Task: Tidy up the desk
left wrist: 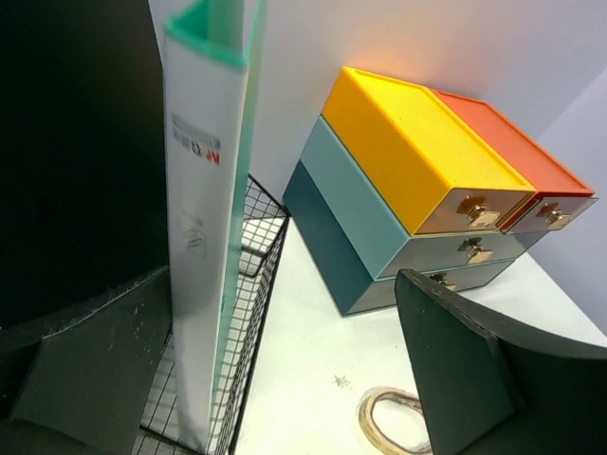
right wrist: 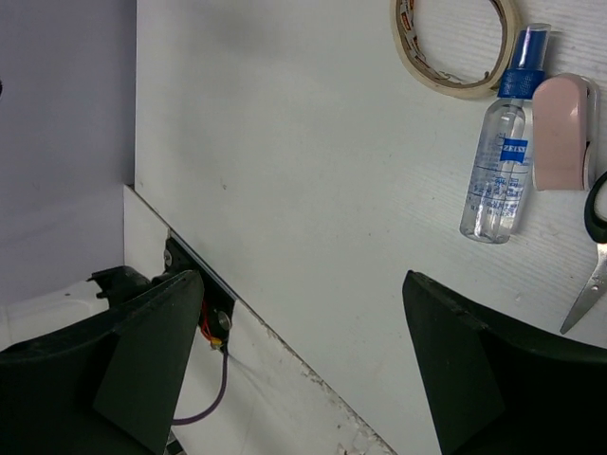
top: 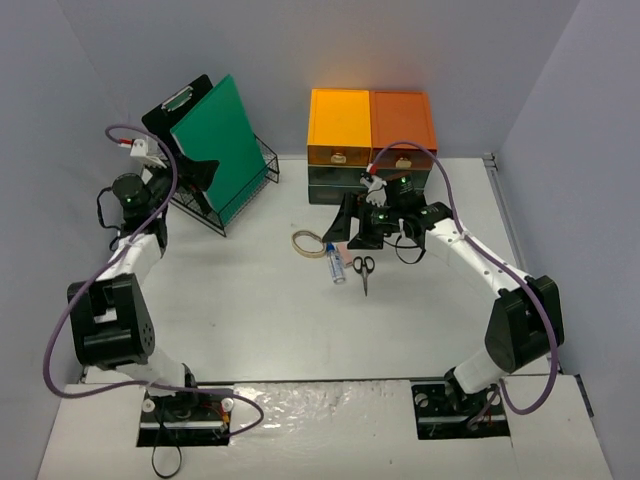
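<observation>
The white desk (top: 250,310) holds a tape roll (top: 308,243), a clear spray bottle with a blue cap (top: 335,264) and black-handled scissors (top: 364,268) near its middle. My left gripper (top: 197,175) is open at the wire rack (top: 255,185). In the left wrist view (left wrist: 285,379) the green folder (left wrist: 204,237) stands between the jaws, close to the left finger (left wrist: 85,379). My right gripper (top: 352,228) is open and empty, hovering just behind the bottle. The right wrist view shows the bottle (right wrist: 498,161), tape (right wrist: 455,47), a pink block (right wrist: 561,133) and scissors (right wrist: 593,256).
The rack also holds a black clipboard (top: 180,105). A yellow drawer box (top: 340,125) and an orange one (top: 403,125) sit on teal drawers (top: 335,182) at the back wall. Pale grey-blue walls close in the desk on three sides.
</observation>
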Robot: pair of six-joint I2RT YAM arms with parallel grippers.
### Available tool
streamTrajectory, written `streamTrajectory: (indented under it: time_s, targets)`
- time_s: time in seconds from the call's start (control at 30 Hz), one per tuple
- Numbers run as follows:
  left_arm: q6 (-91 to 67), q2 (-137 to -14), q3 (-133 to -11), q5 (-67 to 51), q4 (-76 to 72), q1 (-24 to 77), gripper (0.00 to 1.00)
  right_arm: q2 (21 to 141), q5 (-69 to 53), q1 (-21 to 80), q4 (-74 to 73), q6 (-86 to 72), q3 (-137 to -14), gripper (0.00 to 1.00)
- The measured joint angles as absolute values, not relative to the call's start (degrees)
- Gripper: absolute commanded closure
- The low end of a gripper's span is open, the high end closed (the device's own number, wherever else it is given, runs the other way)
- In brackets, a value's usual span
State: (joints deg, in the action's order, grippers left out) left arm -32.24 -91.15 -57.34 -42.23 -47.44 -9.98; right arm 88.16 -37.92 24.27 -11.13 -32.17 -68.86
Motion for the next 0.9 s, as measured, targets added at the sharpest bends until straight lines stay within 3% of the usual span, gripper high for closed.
streamTrajectory:
  time_s: [0.2, 0.6, 0.73, 0.9]
  targets:
    - [-24.35, -80.17, -60.46, -36.03, -26.5, -9.44, 0.03, 88.01, -35.52, 24.52, -10.9, -33.7, -68.9, 0.16]
    - [-16.88, -61.65, -68.82, 5.14, 20.94, 8.86, 0.03, 85.09, -18.2, 24.07, -11.12, -36.32, -74.09, 0.15]
    - [-20.25, -53.79, -68.95, 5.21, 29.28, 10.19, 0.03, 83.26, -11.59, 21.85, -10.03, -38.66, -76.25, 0.16]
    - [-25.44, -52.5, -71.33, -1.01, 33.62, 11.38, 0.03, 84.74, -8.21, 16.9, -7.13, -41.41, -80.64, 0.16]
